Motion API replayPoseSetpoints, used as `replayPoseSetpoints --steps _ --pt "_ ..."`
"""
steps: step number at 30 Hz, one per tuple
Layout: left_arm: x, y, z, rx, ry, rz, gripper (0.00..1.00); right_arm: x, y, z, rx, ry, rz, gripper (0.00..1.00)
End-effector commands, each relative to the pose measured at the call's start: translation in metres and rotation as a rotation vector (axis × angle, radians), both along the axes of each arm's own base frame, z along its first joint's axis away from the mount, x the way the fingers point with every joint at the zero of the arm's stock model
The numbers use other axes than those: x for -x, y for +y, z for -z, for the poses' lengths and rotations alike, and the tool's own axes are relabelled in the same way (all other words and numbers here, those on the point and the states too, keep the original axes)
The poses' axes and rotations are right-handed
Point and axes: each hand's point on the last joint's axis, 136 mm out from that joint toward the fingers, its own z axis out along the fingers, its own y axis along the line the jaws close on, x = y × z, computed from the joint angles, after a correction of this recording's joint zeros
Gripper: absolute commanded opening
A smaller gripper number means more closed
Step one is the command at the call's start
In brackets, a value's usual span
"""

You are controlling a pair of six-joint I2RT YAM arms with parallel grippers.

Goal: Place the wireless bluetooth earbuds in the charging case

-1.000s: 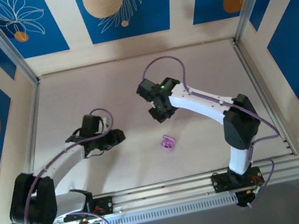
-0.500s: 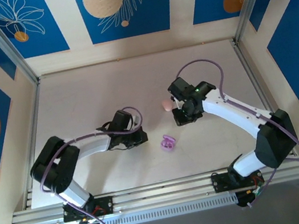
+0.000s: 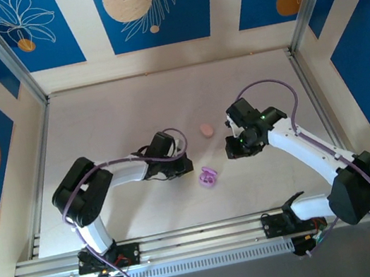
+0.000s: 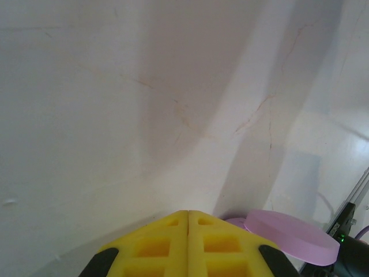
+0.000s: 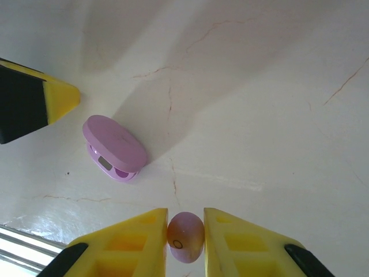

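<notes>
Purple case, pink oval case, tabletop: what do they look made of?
Purple case: likely moulded plastic, matte; even colour, soft highlight on lid. Pink oval case: probably plastic too, smooth, faint sheen. Tabletop: hard pale sheet, marble-like veins, glossy glare patch; laminate or stone, can't tell.

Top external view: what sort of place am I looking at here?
Probably a robot test booth: a left arm and a right arm bolted to a metal rail, a pale table boxed in by blue patterned panels, and a small purple case lying open.
</notes>
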Motion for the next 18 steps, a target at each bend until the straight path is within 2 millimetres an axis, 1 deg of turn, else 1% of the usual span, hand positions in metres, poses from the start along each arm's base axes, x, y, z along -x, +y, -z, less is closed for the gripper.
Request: replayPoseSetpoints --steps 1,8,18 --pt "0.008 -0.012 -0.005 0.036 0.015 0.027 0.00 0.005 0.004 -0.004 -0.048 0.009 0.006 0.22" --pt "0.021 -0.009 -0.003 0.028 0.027 0.031 0.00 0.006 0.005 -0.005 -0.065 0.009 0.005 0.22" --pt "0.031 -0.017 -0.003 0.028 0.032 0.048 0.00 0.008 0.005 -0.006 -0.073 0.008 0.008 0.22"
